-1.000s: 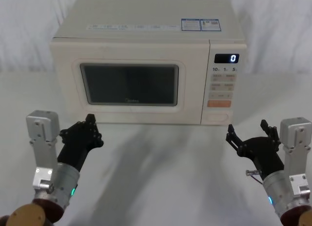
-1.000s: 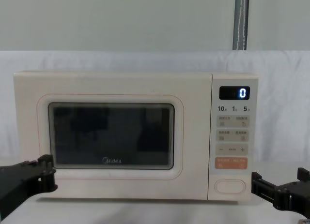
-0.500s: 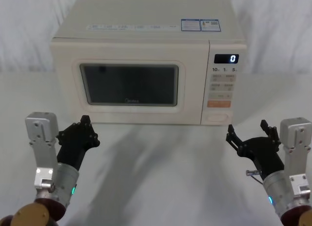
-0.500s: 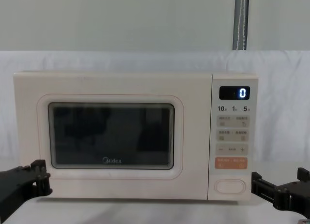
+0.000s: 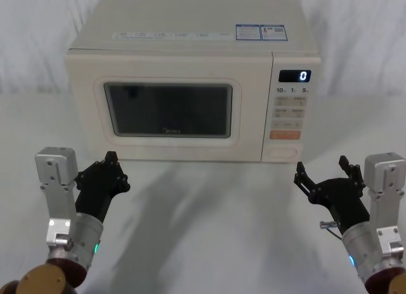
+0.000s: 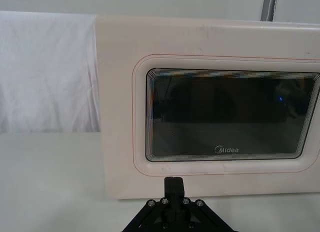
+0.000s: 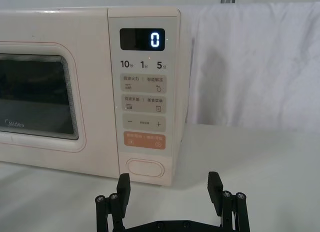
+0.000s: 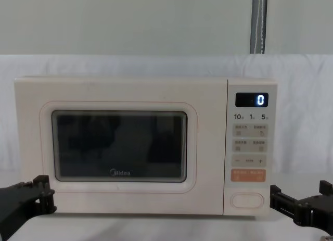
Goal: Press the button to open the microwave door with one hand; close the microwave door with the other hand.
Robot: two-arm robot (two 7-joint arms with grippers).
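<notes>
**Microwave shut, both pincers waiting short of it**

White cloth drapes the wall behind the bare white surface (image 5: 209, 218) on which the microwave (image 5: 190, 46) stands, square to the robot, its long side running left to right and its front facing the arms. The microwave door (image 5: 168, 110) sits flush in the front, dark window to the left of the narrow keypad panel (image 5: 290, 113), whose display (image 8: 252, 99) reads 0. The button (image 7: 145, 169) is at the foot of that panel, a wide pill lying lengthways, just under the orange key (image 7: 144, 140).

The right pincer (image 5: 325, 174) hovers low over the surface, near the microwave's right front corner but clear of it, fingers spread apart and holding nothing. It lines up roughly with the button, which suits a forward push; a clenched tip would probably press more cleanly than spread fingers. The left pincer (image 5: 108, 170) is clenched, empty, in front of the door's lower left part and apart from it, likely placed to push the door back. As the door lies, either a full cycle is done or none is begun.
</notes>
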